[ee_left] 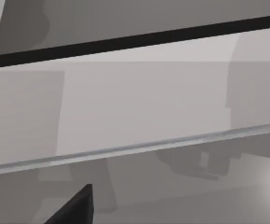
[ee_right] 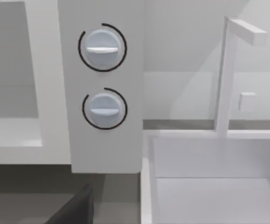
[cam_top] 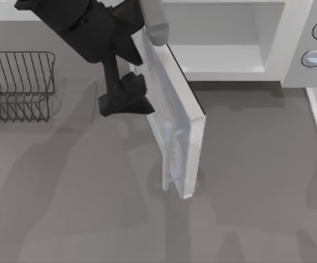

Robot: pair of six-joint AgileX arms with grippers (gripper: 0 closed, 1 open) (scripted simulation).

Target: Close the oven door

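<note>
Oven door [cam_top: 174, 118] stands wide open, swung out from the oven [cam_top: 240, 38] toward the table's middle, edge-on to the top camera. Left gripper [cam_top: 126, 97] sits just beside the door's outer face on its left, likely touching; jaw state cannot tell. Wire rack [cam_top: 18, 85] at table's left. Right wrist camera faces the two knobs [ee_right: 102, 77]; a sink [ee_right: 214, 186] beside the oven.

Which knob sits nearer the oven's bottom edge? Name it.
The lower knob, under the other knob on the oven panel.
</note>
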